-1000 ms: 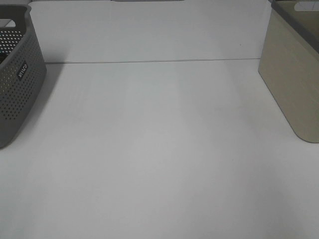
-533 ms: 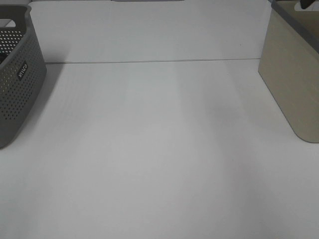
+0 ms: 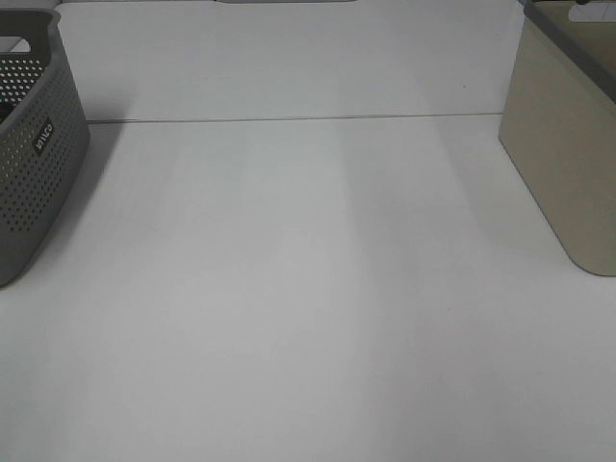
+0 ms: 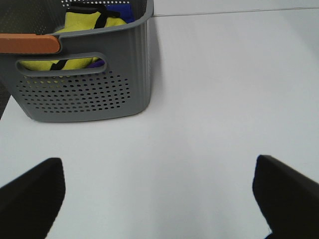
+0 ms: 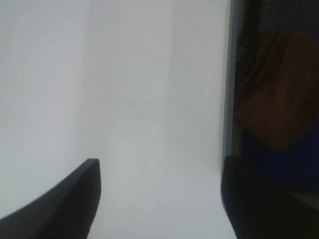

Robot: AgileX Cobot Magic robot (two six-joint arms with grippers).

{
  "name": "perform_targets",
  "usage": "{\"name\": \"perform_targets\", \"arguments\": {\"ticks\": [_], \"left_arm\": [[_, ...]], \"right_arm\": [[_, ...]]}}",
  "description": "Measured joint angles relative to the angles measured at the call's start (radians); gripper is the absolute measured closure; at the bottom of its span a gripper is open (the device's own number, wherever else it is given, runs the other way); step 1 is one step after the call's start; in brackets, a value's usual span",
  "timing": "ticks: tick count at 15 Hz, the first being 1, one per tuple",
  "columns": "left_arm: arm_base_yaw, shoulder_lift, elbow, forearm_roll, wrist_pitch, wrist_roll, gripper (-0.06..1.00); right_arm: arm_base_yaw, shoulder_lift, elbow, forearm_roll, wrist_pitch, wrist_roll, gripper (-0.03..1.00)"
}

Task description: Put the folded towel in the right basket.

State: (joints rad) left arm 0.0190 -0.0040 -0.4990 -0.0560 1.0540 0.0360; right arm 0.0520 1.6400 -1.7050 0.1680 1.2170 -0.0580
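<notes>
Since brown folded towel point(image 5: 276, 107) already lies inside right basket point(image 3: 568, 144), looks essentially done. Both empty: left pincer point(image 4: 159, 191) spread, right pincer point(image 5: 159, 194) spread beside basket. Tabletop point(image 3: 308, 289) bare.

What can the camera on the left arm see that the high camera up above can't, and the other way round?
Only the left wrist view shows what lies in the grey basket: yellow cloth with something blue behind, plus an orange grip on its rim and the open left pincer. Only the high view shows the beige basket at the right. Both show the grey perforated basket and the bare white table.
</notes>
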Motion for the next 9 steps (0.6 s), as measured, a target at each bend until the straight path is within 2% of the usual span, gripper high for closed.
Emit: {"name": "perform_targets", "arguments": {"ticks": [6,7,8,9], "left_arm": [[0.000,0.000,0.000,0.000,0.000,0.000,-0.03],[0.000,0.000,0.000,0.000,0.000,0.000,-0.03],[0.000,0.000,0.000,0.000,0.000,0.000,-0.03],[0.000,0.000,0.000,0.000,0.000,0.000,-0.03]], "right_arm": [[0.000,-0.395,0.492,-0.026,0.001,0.012,0.31],[0.000,-0.463,0.591,-0.026,0.001,0.015,0.31],[0.000,-0.609,0.768,-0.026,0.001,0.015,0.31],[0.000,-0.692,0.860,-0.027,0.001,0.015,0.31]]}}
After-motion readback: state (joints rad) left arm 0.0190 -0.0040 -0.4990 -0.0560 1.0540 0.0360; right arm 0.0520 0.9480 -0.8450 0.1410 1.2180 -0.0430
